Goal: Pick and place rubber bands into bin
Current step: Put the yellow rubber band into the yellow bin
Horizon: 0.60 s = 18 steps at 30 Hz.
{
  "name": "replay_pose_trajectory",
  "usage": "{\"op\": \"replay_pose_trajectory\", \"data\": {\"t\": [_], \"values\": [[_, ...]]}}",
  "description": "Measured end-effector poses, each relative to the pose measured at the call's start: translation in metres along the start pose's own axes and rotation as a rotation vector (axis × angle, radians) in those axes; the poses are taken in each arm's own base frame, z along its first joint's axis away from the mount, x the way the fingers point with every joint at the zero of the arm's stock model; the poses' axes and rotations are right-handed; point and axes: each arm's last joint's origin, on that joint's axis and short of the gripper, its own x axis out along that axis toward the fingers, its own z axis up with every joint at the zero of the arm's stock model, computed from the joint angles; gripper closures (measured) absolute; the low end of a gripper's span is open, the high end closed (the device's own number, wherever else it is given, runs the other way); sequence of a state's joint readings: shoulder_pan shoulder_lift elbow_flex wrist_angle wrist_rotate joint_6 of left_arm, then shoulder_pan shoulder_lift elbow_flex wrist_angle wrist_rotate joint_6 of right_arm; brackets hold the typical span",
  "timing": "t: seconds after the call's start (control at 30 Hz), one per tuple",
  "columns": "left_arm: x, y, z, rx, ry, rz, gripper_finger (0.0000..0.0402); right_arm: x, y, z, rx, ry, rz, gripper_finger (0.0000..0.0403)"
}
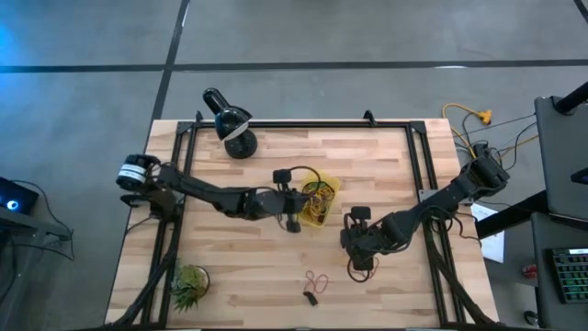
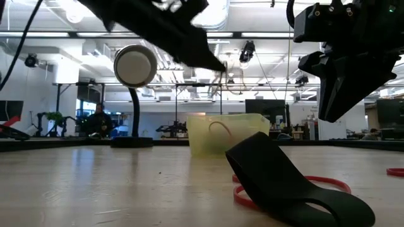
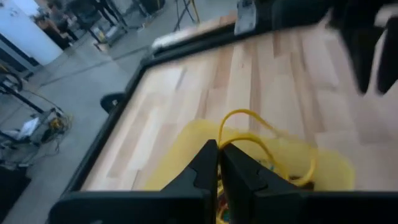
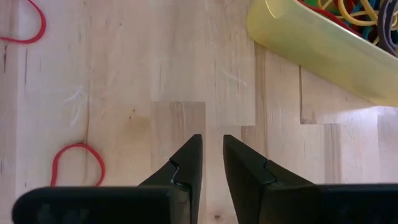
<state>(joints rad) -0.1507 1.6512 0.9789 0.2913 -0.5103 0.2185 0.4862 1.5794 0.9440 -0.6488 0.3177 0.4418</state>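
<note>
The bin (image 1: 321, 199) sits near the middle of the table (image 1: 276, 276), holding a tangle of coloured rubber bands (image 1: 317, 193). The left tool (image 1: 296, 204) hangs at the bin's left rim, pinched tight on a yellow band (image 3: 249, 124) looped above the tub. The right tool (image 1: 358, 244) hovers over bare wood right of the bin, its fingers slightly parted, gripping nothing. Loose red bands (image 1: 316, 279) and a black band (image 1: 310, 296) lie toward the near edge. A black lamp (image 1: 230, 119) stands at the far edge, a small plant (image 1: 189, 285) at the near left corner. Plank surface; workshop beyond.
</note>
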Motion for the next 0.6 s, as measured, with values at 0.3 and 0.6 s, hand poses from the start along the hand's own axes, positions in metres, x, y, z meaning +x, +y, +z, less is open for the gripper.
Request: {"op": "replay_pose_trajectory", "data": {"t": [0.3, 0.6], "values": [[0.029, 0.000, -0.025, 0.010, 0.072, 0.010, 0.0401, 0.000, 0.000, 0.000, -0.004, 0.000, 0.000, 0.0344], [0.032, -0.002, -0.027, -0.015, 0.072, -0.004, 0.0372, 0.001, 0.000, -0.001, -0.005, -0.002, -0.009, 0.0344]]}}
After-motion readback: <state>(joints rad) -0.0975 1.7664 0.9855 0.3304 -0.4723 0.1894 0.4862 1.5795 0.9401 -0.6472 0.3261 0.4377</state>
